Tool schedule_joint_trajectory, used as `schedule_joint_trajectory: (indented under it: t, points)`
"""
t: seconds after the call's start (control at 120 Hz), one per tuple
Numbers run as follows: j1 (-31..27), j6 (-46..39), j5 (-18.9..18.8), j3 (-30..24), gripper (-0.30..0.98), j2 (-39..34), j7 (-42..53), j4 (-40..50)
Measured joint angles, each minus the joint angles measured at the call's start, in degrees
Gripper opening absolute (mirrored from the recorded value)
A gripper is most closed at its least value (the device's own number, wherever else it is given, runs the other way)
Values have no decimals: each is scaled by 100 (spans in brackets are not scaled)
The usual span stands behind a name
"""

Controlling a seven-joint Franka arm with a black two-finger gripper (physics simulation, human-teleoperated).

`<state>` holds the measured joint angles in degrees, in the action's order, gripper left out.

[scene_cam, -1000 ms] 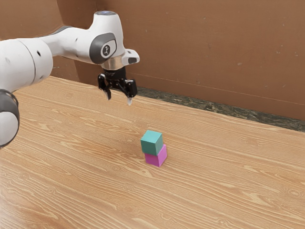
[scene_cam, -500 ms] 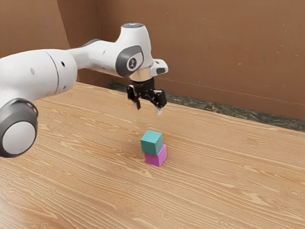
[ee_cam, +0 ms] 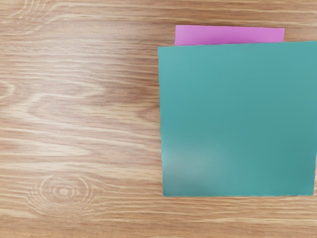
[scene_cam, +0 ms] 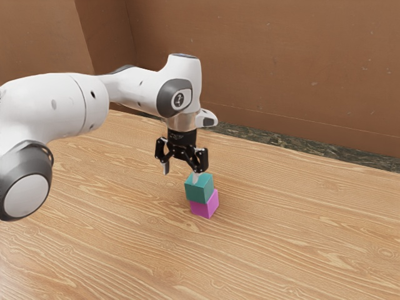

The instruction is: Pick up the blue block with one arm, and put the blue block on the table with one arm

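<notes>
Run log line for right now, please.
black two-finger hand: open, near the stack | blue-green cube: atop magenta cube | grasp: not yet made

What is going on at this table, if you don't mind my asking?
A robot arm has its open claw close to the blue-green block, with the fingers apart and not gripping it. That block rests on top of a pink block, which sits on the table. The job is to pick up the upper block and put it on the table; for now it is not lifted.
</notes>
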<state>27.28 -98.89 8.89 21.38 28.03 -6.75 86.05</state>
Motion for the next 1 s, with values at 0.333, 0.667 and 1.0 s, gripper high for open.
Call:
schedule_joint_trajectory:
  t: [0.333,0.667,1.0]
  points:
    - [5,-126,121,-37,69,643,-26,-718]
    - [-46,-276,210,-143,69,1196,-41,-1019]
    - [-38,-374,316,-129,49,1327,-59,-1038]
